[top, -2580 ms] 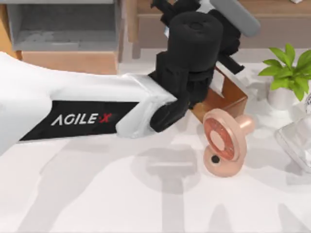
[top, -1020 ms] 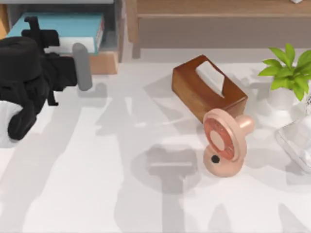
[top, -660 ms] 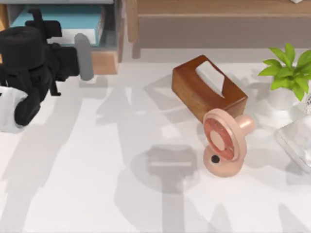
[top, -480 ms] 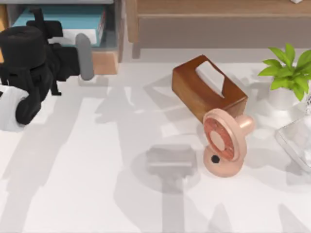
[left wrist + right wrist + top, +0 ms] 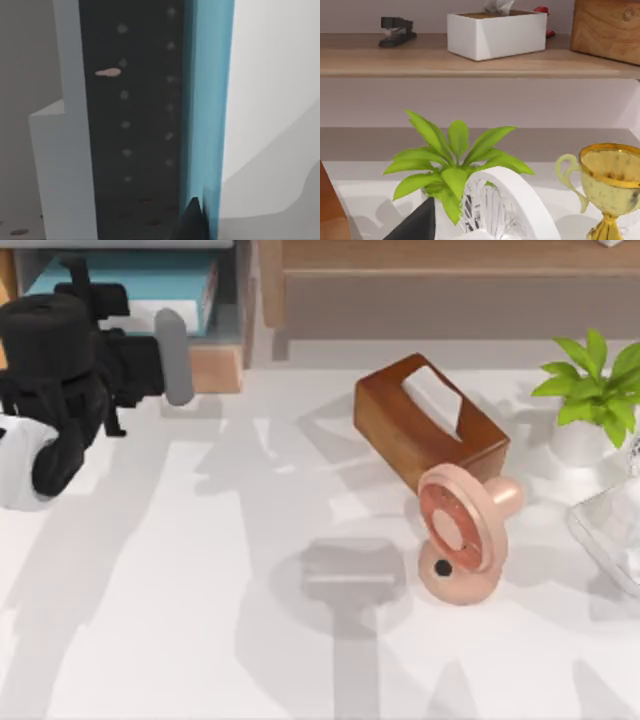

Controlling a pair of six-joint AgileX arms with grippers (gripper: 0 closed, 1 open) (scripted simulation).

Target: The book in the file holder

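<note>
- Your left arm reaches across the far-left part of the table, its black wrist turned toward the file holder; the left gripper sits at the holder's open front, just at the near edge of the book.
- You cannot tell from these views whether the left gripper's fingers are spread or pressed together; in the left wrist view one dark fingertip shows close against the book's blue cover.
- Your right gripper's state cannot be told either; a dark finger shows low in the right wrist view, near the potted plant.
- You have one book and one file holder.
- Also on the table: one brown tissue box, one pink round fan-like object touching its near corner, one plant, one clear glass object at the right edge.
- The book lies flat inside the grey holder at the far left, light blue on top, with its white edge facing the near side.
</note>
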